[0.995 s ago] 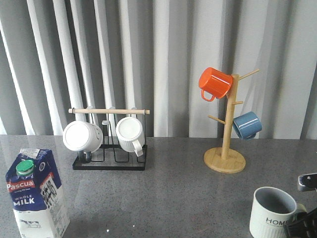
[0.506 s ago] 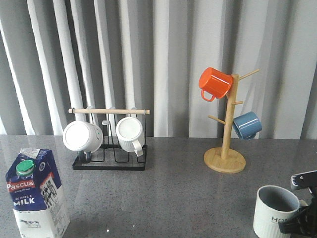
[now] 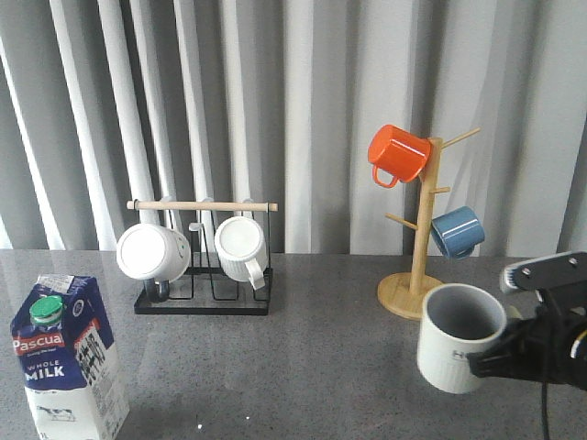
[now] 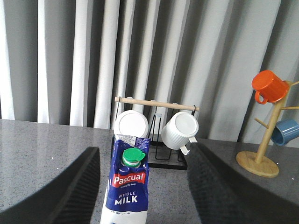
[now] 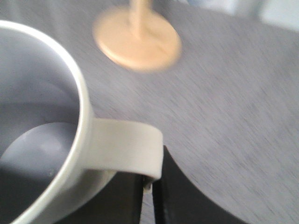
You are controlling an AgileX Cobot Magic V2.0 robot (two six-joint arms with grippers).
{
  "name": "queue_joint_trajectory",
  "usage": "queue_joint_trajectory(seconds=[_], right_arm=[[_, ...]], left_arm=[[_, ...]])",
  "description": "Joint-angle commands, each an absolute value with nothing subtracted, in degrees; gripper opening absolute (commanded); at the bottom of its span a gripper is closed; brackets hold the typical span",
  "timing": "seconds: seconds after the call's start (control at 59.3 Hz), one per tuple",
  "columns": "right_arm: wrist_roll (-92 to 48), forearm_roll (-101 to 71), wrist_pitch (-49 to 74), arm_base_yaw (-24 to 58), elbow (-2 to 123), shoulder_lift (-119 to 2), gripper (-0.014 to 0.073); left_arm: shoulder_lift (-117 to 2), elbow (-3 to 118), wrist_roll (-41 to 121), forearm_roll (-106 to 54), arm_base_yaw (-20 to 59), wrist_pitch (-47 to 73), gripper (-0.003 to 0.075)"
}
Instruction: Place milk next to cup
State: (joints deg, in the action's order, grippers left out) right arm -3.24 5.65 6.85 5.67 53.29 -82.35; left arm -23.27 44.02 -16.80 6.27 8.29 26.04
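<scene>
The milk (image 3: 69, 367), a blue-and-white carton with a green cap, stands at the table's front left. In the left wrist view the milk (image 4: 131, 186) stands between the two wide-apart fingers of my open left gripper (image 4: 144, 156), which do not touch it. The left gripper is out of the front view. My right gripper (image 3: 514, 353) is shut on the cream handle (image 5: 124, 147) of the cup (image 3: 459, 348). It holds the pale ribbed mug upright above the table at the right. The right wrist view shows the cup's grey inside (image 5: 37, 135) and my right gripper (image 5: 148, 186).
A black rack (image 3: 204, 302) with a wooden bar holds two white mugs (image 3: 151, 252) at the back left. A wooden mug tree (image 3: 417, 293) stands at the back right with an orange mug (image 3: 397, 153) and a blue mug (image 3: 457, 231). Grey curtains hang behind.
My right gripper has lifted the cup off the table and carried it up and to the left. The milk has not moved.
</scene>
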Motion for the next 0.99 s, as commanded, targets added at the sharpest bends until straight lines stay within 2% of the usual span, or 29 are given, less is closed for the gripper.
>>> queue_joint_trajectory(seconds=[0.0,0.287,0.624,0.776,0.978], right_arm=[[-2.7,4.5,5.0,11.3,56.2,-80.6,-0.0011],[-2.3,1.4,5.3,21.2,56.1,-86.0,-0.0008],[-2.2,0.0,8.2,22.0,56.1,-89.6,0.0027],[-2.3,0.0,9.9,22.0,56.1,-89.7,0.0102],[-2.3,0.0,11.8,22.0,56.1,-89.7,0.0295]], left_arm=[[-24.2,45.7,-16.7,6.4,8.6,21.7,0.0415],[-24.2,45.6,-16.7,6.4,8.6,21.8,0.0415],[-24.2,45.6,-16.7,6.3,8.6,21.9,0.0415],[-24.2,45.5,-16.7,6.3,8.6,21.9,0.0415],[-24.2,45.5,-16.7,6.3,8.6,21.9,0.0415]])
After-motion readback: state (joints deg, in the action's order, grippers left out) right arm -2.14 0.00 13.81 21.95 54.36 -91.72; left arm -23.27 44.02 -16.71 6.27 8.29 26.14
